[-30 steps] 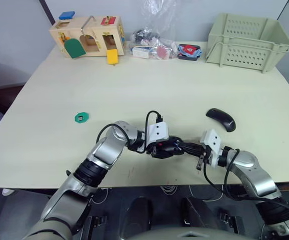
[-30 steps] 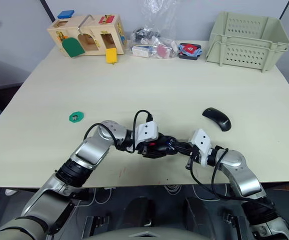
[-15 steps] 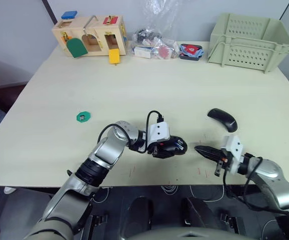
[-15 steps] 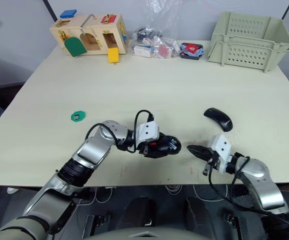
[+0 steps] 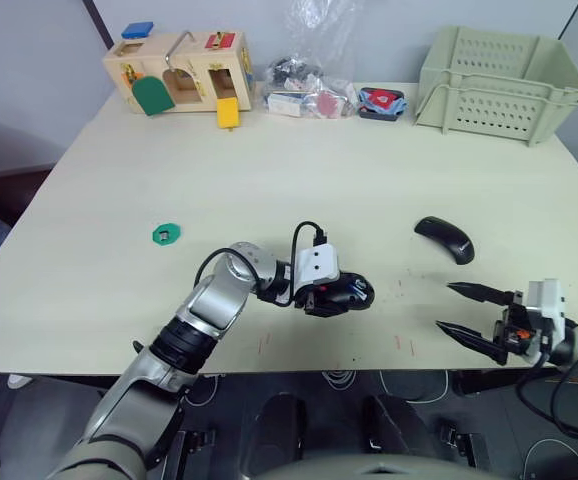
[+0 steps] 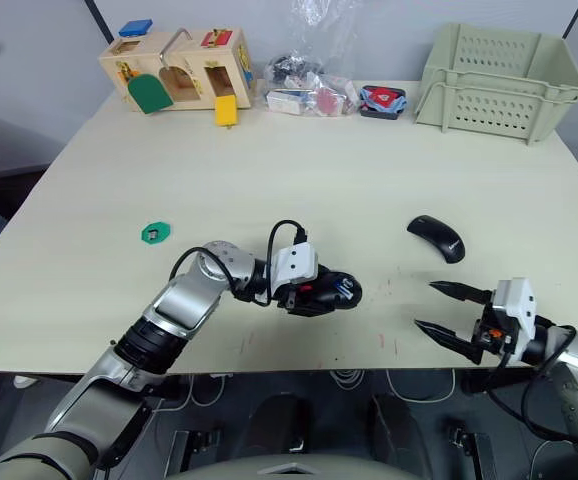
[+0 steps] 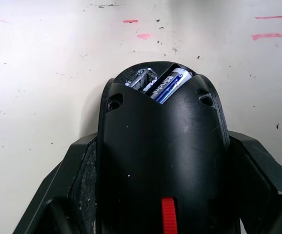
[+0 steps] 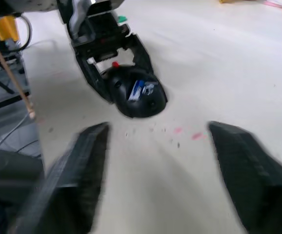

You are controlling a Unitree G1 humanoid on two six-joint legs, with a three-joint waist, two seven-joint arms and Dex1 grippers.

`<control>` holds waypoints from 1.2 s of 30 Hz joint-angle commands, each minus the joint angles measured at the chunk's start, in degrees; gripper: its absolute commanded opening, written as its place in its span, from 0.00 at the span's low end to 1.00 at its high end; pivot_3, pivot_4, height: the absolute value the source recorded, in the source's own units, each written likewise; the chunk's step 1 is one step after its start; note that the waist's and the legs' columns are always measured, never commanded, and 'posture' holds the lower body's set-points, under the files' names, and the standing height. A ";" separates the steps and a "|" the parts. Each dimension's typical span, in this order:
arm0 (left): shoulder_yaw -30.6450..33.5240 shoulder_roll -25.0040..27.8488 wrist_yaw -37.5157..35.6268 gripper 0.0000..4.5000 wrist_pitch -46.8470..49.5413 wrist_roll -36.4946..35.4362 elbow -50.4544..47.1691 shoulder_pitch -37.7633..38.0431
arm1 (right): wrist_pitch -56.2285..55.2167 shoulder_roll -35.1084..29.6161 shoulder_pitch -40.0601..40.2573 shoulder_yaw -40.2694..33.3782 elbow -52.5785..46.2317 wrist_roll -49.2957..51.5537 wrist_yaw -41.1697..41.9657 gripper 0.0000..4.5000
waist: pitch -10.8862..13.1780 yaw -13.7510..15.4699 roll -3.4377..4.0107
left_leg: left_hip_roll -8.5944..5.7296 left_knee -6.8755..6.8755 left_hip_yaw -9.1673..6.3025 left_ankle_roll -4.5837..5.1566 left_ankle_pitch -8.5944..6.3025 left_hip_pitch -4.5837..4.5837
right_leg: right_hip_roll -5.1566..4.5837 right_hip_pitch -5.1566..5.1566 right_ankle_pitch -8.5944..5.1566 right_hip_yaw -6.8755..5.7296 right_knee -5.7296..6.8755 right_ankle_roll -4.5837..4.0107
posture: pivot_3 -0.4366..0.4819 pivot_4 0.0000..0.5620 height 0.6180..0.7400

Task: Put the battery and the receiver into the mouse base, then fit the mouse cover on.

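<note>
On the cream counter (image 5: 269, 170), the left gripper (image 5: 341, 296) pinches the mouse base (image 5: 347, 293) between its fingers, near the front edge. The battery (image 7: 166, 87) sits inside the base. To the right and farther back lies the mouse cover (image 5: 443, 238). At the near right, the right gripper (image 5: 467, 314) hangs with fingers spread wide, holding nothing.

A pale cream surface (image 5: 299, 170) carries a wooden toy house (image 5: 176, 72), a plastic bag of small items (image 5: 307, 90) and a green crate (image 5: 497, 82) along its far edge. Nearer lie a green hexagonal piece (image 5: 165, 234), the mouse cover (image 5: 443, 238) and the mouse base (image 5: 341, 294).
</note>
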 commanded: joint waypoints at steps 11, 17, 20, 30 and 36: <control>0.87 0.19 -0.90 0.98 1.95 -2.27 -0.34 -0.03 | -5.71 2.71 -0.52 -2.89 3.98 3.92 7.74 1.00 | 0.02 -0.11 0.03 | 0.01 0.00 0.00 0.00 0.00 -0.01 | 0.01 -0.01 0.00 0.01 0.00 -0.01 | 0.48 0.27 1.00; 2.71 0.70 -2.07 0.98 1.58 -4.72 -1.02 -0.92 | -6.48 3.65 -1.52 -3.11 4.91 4.52 8.45 1.00 | 0.05 -0.14 0.06 | 0.02 0.00 0.00 0.00 0.00 -0.02 | 0.02 -0.03 0.01 0.01 0.01 -0.01 | 0.48 0.27 1.00; 4.10 1.13 -2.73 0.98 1.60 -6.59 -1.90 -0.90 | -6.64 3.94 -1.79 -3.25 5.15 4.63 8.76 1.00 | 0.10 -0.15 0.11 | 0.02 0.00 0.01 0.00 0.00 -0.02 | 0.02 -0.03 0.01 0.01 0.01 -0.01 | 0.48 0.27 1.00; 13.74 4.32 -3.46 0.98 4.55 -16.46 -6.64 2.07 | -6.32 4.33 -1.92 -2.70 3.69 5.24 8.23 1.00 | 0.15 -0.22 0.16 | 0.04 -0.01 0.00 0.00 0.00 -0.03 | 0.03 -0.04 0.01 0.00 0.02 -0.01 | 0.48 0.27 1.00; 21.14 5.82 2.28 0.98 7.24 -20.01 -10.57 7.57 | -6.29 4.81 -2.81 -2.08 1.95 5.59 8.04 1.00 | 0.19 -0.23 0.20 | 0.05 -0.01 0.01 0.00 0.00 -0.02 | 0.03 -0.05 0.01 0.01 0.02 0.00 | 0.48 0.27 1.00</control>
